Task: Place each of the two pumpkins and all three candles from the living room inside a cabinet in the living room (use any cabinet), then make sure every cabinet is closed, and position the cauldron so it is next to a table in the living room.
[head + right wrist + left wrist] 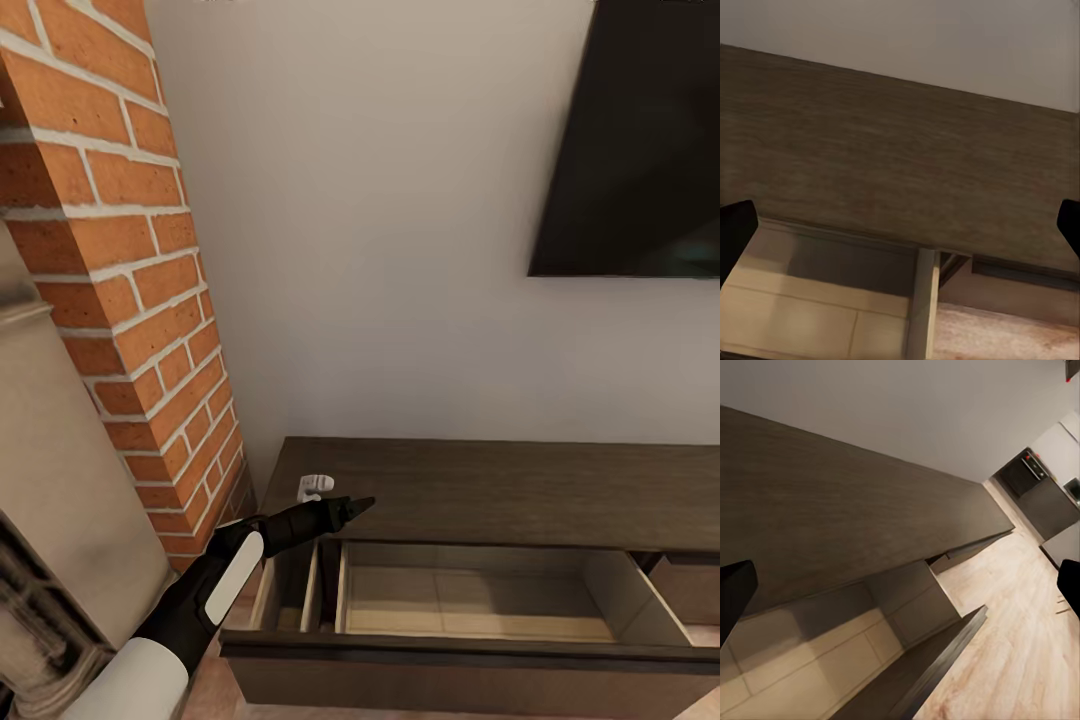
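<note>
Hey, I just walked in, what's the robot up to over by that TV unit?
The robot faces the long dark-brown cabinet under the wall-mounted TV. One wide drawer is pulled out and looks empty. The left gripper reaches over the cabinet's left end, holding nothing. The right gripper is open, looking down at the cabinet top.

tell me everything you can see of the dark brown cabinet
The cabinet is a long, low unit of dark-brown wood grain with a flat top, standing against the pale wall beside the brick column, below the black screen. One wide handleless drawer is pulled out, its pale beige inside holding nothing visible. Left of it is a narrower open compartment, and a shut front shows at the right edge. The left gripper hovers over the left end, apparently not touching.
</note>
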{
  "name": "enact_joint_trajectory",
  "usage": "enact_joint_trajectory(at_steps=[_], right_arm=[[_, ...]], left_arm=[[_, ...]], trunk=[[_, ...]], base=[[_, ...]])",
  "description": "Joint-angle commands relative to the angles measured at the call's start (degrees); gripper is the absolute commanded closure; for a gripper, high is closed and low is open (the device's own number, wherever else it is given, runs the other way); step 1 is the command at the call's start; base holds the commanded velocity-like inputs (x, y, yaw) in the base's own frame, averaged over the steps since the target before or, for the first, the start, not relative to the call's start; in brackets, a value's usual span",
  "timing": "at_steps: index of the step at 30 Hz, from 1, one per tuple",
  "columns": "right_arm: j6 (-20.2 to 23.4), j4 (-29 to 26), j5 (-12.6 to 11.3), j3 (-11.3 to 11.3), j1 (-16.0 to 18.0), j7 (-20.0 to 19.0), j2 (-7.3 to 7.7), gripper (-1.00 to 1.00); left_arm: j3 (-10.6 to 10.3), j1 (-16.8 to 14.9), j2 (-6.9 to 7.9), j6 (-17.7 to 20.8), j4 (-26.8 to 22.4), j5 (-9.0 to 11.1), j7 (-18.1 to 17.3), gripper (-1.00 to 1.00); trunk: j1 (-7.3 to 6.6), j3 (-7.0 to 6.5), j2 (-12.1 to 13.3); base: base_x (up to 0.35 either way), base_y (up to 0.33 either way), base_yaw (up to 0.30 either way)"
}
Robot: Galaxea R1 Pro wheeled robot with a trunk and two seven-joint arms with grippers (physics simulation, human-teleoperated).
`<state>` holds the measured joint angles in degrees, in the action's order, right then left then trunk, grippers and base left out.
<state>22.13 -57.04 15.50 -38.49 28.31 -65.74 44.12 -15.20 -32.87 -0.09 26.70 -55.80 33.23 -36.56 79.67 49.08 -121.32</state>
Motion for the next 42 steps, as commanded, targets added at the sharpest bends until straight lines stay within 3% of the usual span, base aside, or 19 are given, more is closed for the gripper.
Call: enact_joint_trajectory(at_steps=[1, 5, 8, 11, 13, 14, 17, 18, 21, 24, 30, 31, 36, 42], right_arm=[[0.0, 0.0, 0.0, 0.0, 0.0, 0.0, 0.0, -1.0], [0.1, 0.0, 0.1, 0.2, 0.0, 0.0, -0.07, -1.0], [0.2, 0.0, 0.1, 1.1, 0.0, 0.0, -1.03, -1.0], [0.3, -1.6, 0.2, 4.6, 0.0, 0.3, -4.75, -1.0], [0.4, -3.9, 0.3, 6.8, 0.0, 0.9, -7.46, -1.0], [0.5, -4.5, 0.3, 7.1, 0.0, 1.2, -8.17, -1.0], [1.6, -7.2, 0.3, 8.2, 0.0, 3.4, -13.41, -1.0], [1.8, -7.5, 0.4, 8.3, 0.0, 4.0, -14.38, -1.0], [2.4, -8.7, 1.4, 8.8, 0.0, 8.7, -19.53, -1.0], [2.8, -9.4, 3.7, 10.7, 0.0, 13.3, -22.65, -1.0], [4.1, -9.8, 4.7, 12.5, 0.0, 15.3, -23.87, -1.0], [6.0, -10.2, 4.7, 12.7, 0.0, 15.4, -24.22, -1.0], [7.1, -10.3, 5.0, 15.2, 0.0, 15.7, -28.19, -1.0], [8.6, -10.3, 5.1, 16.7, 0.0, 15.8, -30.2, -1.0]], left_arm=[[0.0, 0.0, 0.0, 0.0, 0.0, 0.0, 0.0, -1.0], [0.0, 0.0, -0.09, 0.2, 0.0, -0.1, 0.1, -1.0], [0.0, 0.0, -0.13, 0.2, 0.0, -0.1, 0.1, -1.0], [0.0, -0.1, -0.15, 0.7, -0.1, -0.2, 0.1, -1.0], [0.0, -0.2, -0.12, 4.1, -0.5, -0.3, 0.2, -1.0], [0.1, -0.3, -0.12, 5.3, -0.7, -0.4, 0.2, -1.0], [0.2, -0.8, 0.02, 11.8, -2.8, -0.6, 0.4, -1.0], [0.3, -0.8, 0.05, 12.4, -3.2, -0.6, 0.4, -1.0], [0.3, -0.9, 0.14, 14.1, -4.5, -0.7, 0.5, -1.0], [0.3, -1.0, 0.21, 14.7, -4.9, -0.8, 0.5, -1.0], [0.5, -2.2, 1.07, 15.1, -4.9, -0.9, 0.8, -1.0], [0.6, -2.7, 1.95, 15.2, -4.9, -0.9, 3.8, -1.0], [0.6, -3.0, 2.07, 15.3, -5.1, -0.8, 12.9, -1.0], [0.5, -3.0, 1.82, 15.3, -4.2, -0.7, 16.5, -1.0]], trunk=[[-0.23, -0.18, 0.4], [-1.1, -0.9, 2.0], [-1.76, -1.44, 3.2], [-2.42, -1.98, 4.4], [-2.86, -2.34, 5.2], [-3.08, -2.52, 5.6], [-3.74, -3.06, 6.8], [-3.96, -3.24, 7.2], [-4.62, -3.77, 8.4], [-5.28, -4.31, 9.6], [-6.6, -5.39, 12.0], [-6.81, -5.57, 12.4], [-7.91, -6.47, 14.5], [-9.23, -7.54, 16.9]], base=[[0.0, 0.0, 0.0], [0.0, 0.0, 0.0], [0.0, 0.0, 0.0], [0.0, 0.0, 0.0], [0.0, 0.0, 0.0], [0.0, 0.0, 0.0], [0.0, 0.0, 0.0], [0.0, 0.0, 0.0], [0.0, 0.0, 0.0], [0.0, 0.0, 0.0], [0.0, 0.0, 0.0], [0.0, 0.0, 0.0], [0.0, 0.0, 0.0], [0.0, 0.0, 0.0]])
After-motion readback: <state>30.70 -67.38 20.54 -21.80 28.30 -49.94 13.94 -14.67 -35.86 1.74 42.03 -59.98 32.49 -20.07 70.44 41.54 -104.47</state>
